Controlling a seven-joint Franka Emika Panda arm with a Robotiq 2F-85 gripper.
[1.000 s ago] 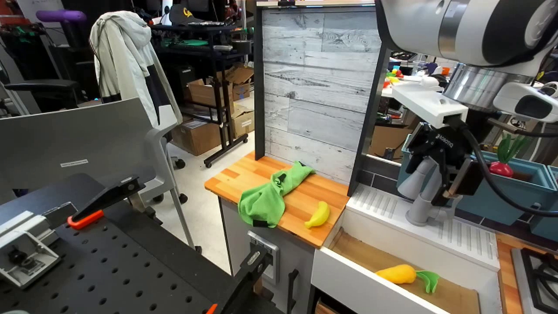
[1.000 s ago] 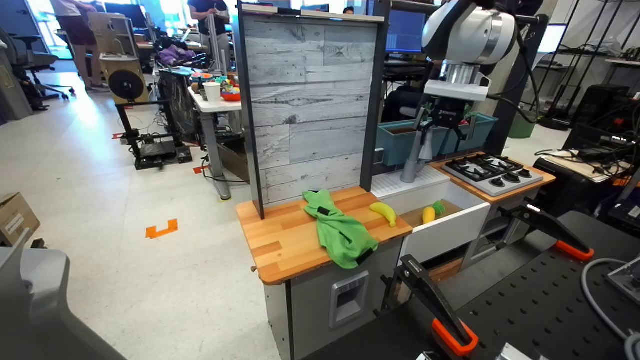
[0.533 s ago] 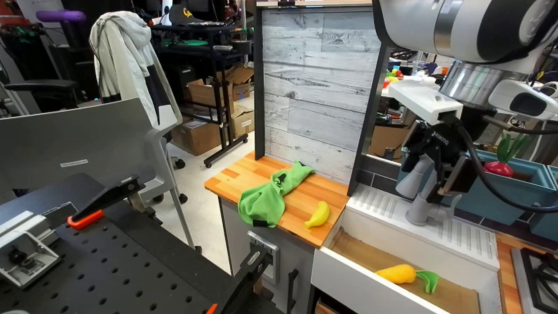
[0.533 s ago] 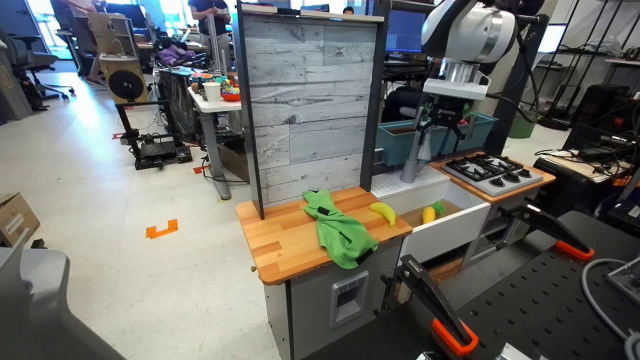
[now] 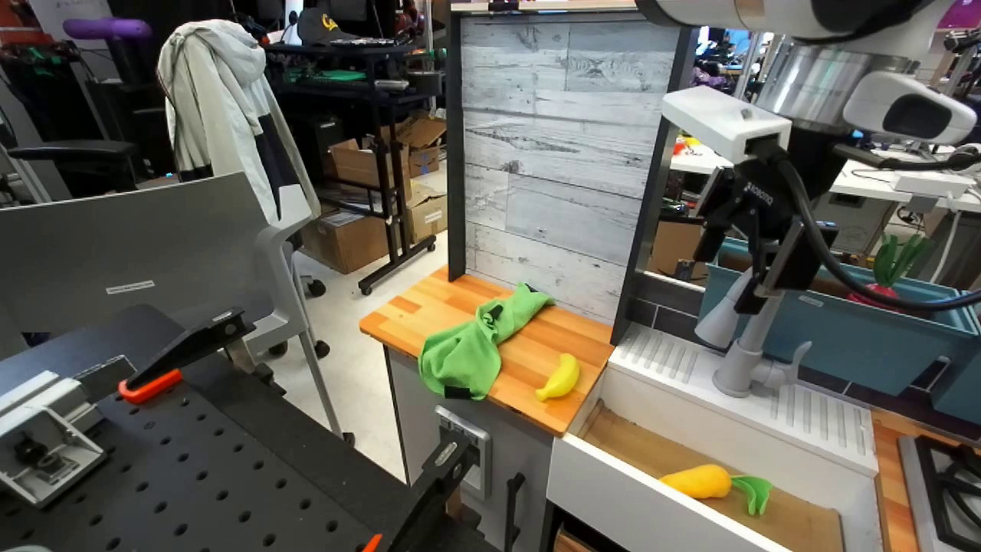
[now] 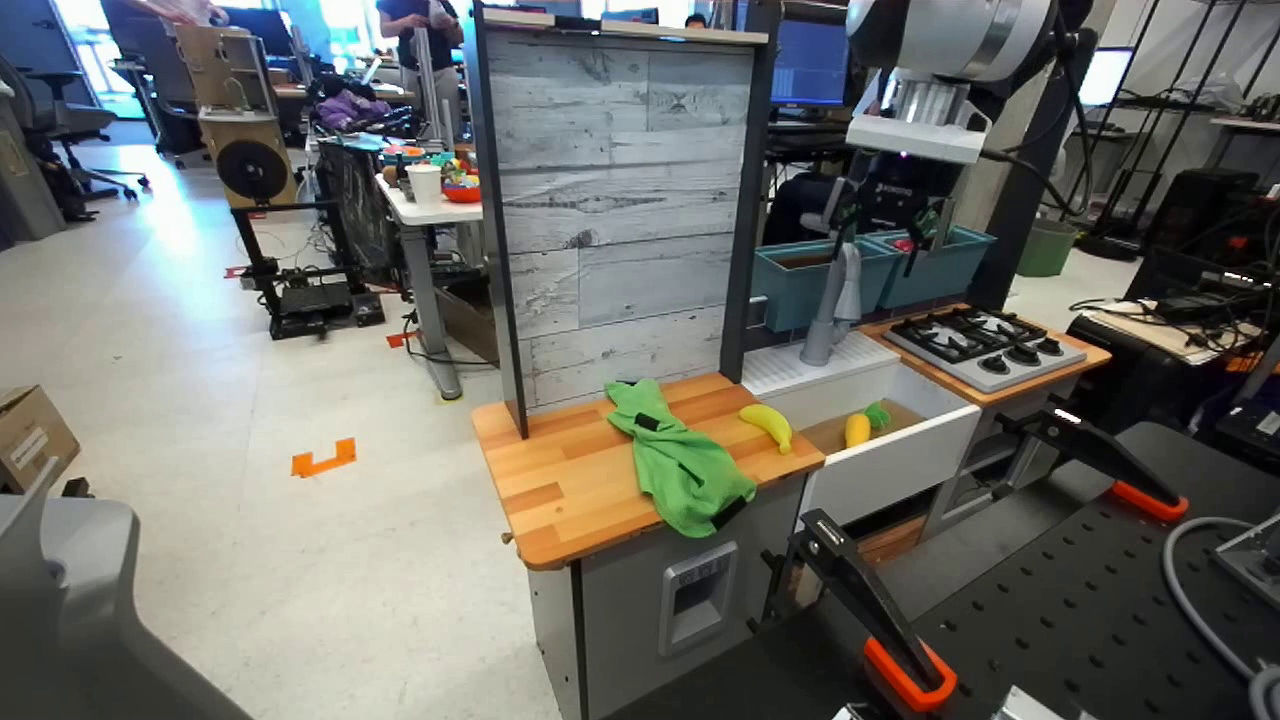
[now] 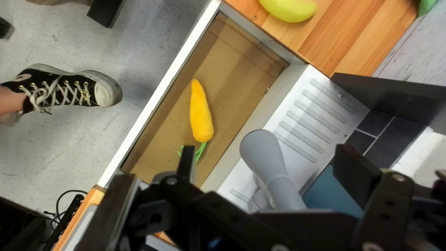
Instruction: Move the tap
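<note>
The tap is a matte grey gooseneck faucet standing upright on the white ridged ledge behind the sink. It shows in both exterior views [image 5: 742, 366] [image 6: 826, 318]; in the former its arch top is hidden behind my gripper. In the wrist view the tap's flared spout [image 7: 262, 153] and tube appear between my fingers, the rest hidden by the gripper body. My gripper [image 5: 726, 277] is open and points down over the top of the tap, with one finger on each side of it in the wrist view [image 7: 266, 150]. I cannot tell whether a finger touches the tap.
A yellow toy carrot [image 5: 701, 481] lies in the white sink basin [image 5: 651, 494]. A banana [image 5: 559, 377] and green cloth [image 5: 467, 353] lie on the wooden counter left of it. Teal planters [image 6: 800, 290] stand behind the tap. A stove [image 6: 975, 345] and tall panel [image 6: 620, 210] flank the sink.
My gripper has risen, and shifted slightly left in an exterior view. More of the tap's upper tube now shows below and between the fingers. The tap has not visibly moved.
</note>
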